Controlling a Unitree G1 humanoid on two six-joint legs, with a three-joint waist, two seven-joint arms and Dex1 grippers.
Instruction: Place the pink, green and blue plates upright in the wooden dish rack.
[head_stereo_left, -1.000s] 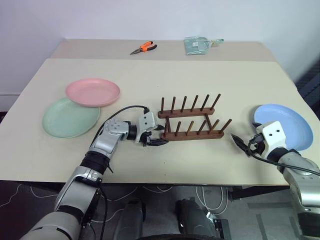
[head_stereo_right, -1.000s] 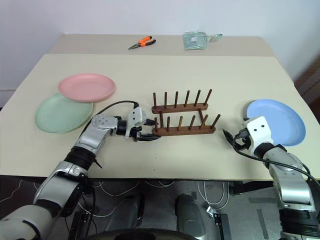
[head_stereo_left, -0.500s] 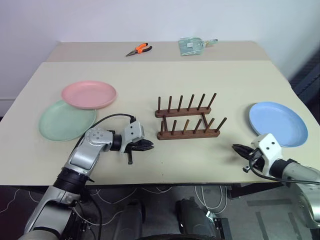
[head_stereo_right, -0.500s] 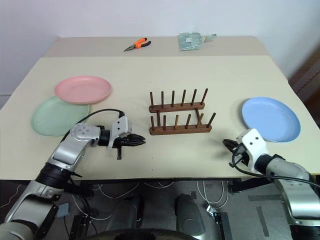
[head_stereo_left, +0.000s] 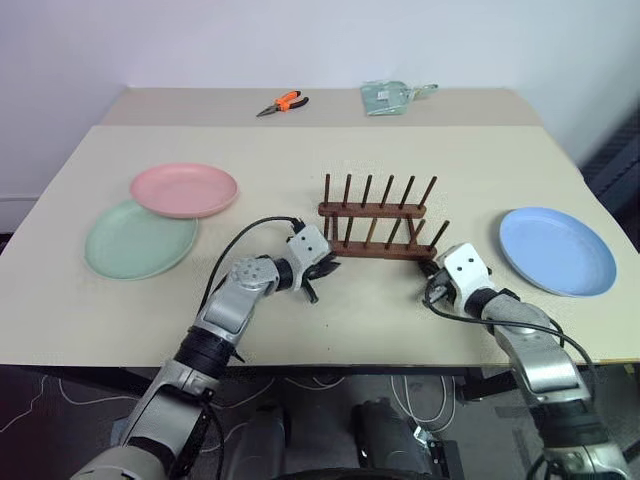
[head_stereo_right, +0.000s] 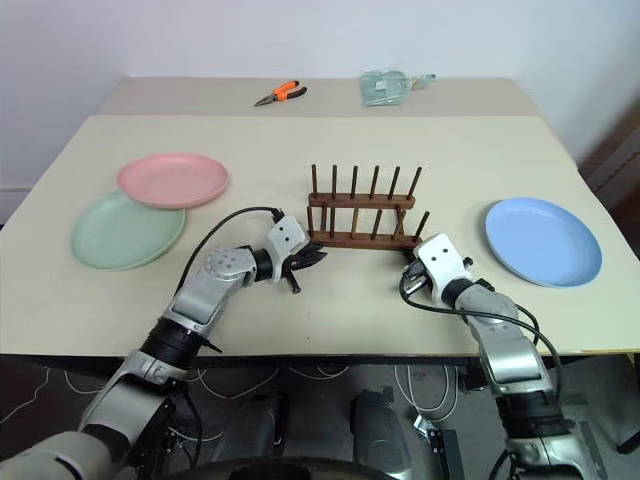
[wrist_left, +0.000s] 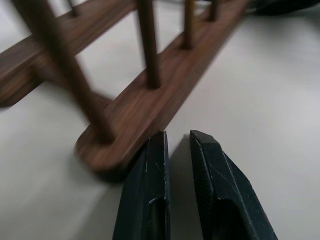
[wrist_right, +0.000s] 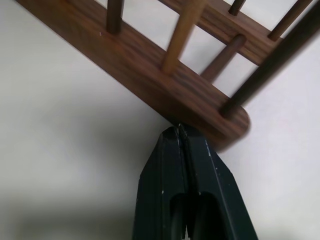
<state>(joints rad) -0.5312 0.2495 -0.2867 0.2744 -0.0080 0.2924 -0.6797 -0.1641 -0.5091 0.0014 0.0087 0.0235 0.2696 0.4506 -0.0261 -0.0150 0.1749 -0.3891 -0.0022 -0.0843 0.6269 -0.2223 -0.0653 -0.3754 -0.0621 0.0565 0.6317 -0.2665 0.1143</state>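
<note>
Head view: rack (head_stereo_left: 378, 228) stood mid-table (head_stereo_left: 300, 150), empty; pink plate (head_stereo_left: 185, 189) overlapped green plate (head_stereo_left: 139, 238) at left, blue plate (head_stereo_left: 556, 251) at right.
Left wrist: left end effector (wrist_left: 177, 142) nearly closed, empty, touching rack end.
Right wrist: right end effector (wrist_right: 181, 132) closed, empty, tips against rack's other end.

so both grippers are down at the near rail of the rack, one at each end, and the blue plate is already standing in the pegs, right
Not quite. The blue plate lies flat on the table, to the right of the wooden dish rack, as the left eye view shows; no plate stands in the pegs. The rest holds: the left gripper and right gripper sit at opposite ends of the near rail.
</note>
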